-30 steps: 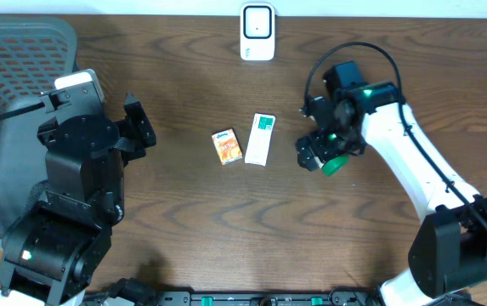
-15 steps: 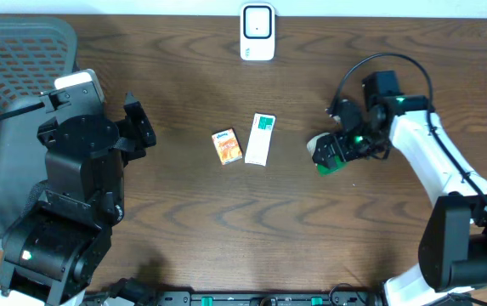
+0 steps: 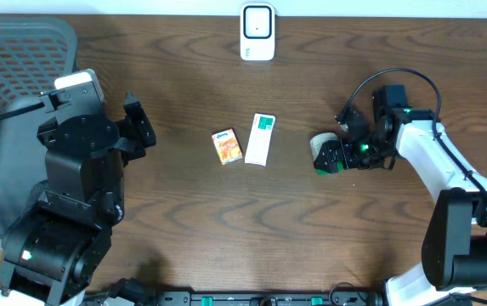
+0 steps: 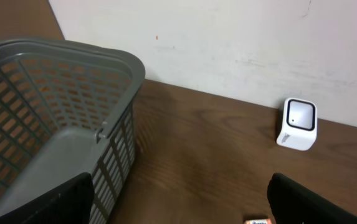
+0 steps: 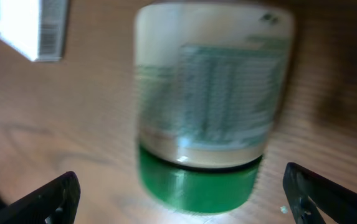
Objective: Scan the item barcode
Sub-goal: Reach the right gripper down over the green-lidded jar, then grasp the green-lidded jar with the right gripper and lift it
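Note:
A white bottle (image 3: 319,144) with a green cap (image 5: 197,186) lies on its side on the wooden table, right of centre. My right gripper (image 3: 338,157) sits just over it and is open. Its two fingers stand wide on either side of the cap in the right wrist view, apart from it. The printed label (image 5: 218,93) faces up, blurred. A white and green box (image 3: 261,138) and a small orange box (image 3: 227,146) lie mid-table. The white scanner (image 3: 257,32) stands at the back edge. My left gripper (image 3: 138,129) is open and empty, far left.
A grey plastic basket (image 3: 5,110) fills the left side, beside the left arm; in the left wrist view the basket (image 4: 53,118) is at left and the scanner (image 4: 298,123) at right by the wall. A corner of the white box (image 5: 35,28) shows upper left.
The right arm has drawn back to the right, away from the boxes, its jaws staying wide. The bottle now lies partly uncovered beneath its fingers. The left arm has not moved.

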You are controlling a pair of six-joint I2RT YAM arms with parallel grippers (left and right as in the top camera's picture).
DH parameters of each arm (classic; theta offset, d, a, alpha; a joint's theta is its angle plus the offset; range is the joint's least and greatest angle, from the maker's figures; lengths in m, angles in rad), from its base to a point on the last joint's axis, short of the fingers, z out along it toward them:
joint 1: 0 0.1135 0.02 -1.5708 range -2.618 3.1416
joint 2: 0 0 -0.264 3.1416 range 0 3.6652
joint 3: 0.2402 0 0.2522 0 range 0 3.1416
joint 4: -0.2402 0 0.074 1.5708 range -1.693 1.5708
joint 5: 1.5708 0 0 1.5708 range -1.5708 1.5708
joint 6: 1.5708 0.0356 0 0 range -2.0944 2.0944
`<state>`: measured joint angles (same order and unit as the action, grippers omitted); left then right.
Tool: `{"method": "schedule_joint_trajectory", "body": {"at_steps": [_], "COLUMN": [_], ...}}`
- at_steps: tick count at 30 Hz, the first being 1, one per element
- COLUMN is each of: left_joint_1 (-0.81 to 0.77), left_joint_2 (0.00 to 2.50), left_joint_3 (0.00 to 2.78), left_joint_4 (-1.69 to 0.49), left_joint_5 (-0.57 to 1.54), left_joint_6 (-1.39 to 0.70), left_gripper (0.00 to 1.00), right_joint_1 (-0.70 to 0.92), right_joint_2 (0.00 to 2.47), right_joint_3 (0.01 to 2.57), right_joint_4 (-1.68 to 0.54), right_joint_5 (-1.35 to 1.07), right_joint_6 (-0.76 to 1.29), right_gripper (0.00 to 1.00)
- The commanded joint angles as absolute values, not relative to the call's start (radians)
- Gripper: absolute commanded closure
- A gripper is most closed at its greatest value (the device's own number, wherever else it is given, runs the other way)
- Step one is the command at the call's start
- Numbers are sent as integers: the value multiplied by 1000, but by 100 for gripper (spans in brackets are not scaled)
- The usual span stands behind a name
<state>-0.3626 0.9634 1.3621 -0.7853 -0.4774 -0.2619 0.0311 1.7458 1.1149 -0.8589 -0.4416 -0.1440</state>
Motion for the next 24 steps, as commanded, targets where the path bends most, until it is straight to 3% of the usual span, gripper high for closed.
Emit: {"method": "schedule_joint_trajectory", "body": {"at_steps": [1,12,17,21,24], "left_joint_1": [-360,-360,-360,-360,-360], "left_joint_2": [960,960,960,960,960], "left_joint_3": [1352,1352,1352,1352,1352], "left_joint_4": [-785,-785,-785,-785,-785], "left_joint_5": [-487,-487,-487,-487,-487], "left_joint_6": [-266,-266,-266,-266,-266], "left_gripper": [11,11,11,11,11], "right_joint_1": [39,63,80,77,75], "right_joint_2": [1753,1755,1811,1867,1885], "right_joint_3": [1091,1027,1005,1005,1005], "right_joint_4": [-822,-682,-634,-632,-628], "right_joint_5": [-394,-487,-479,-468,-444], "right_joint_6": [-67,323,370,351,350], "right_gripper": [1,1,1,12,15]}}
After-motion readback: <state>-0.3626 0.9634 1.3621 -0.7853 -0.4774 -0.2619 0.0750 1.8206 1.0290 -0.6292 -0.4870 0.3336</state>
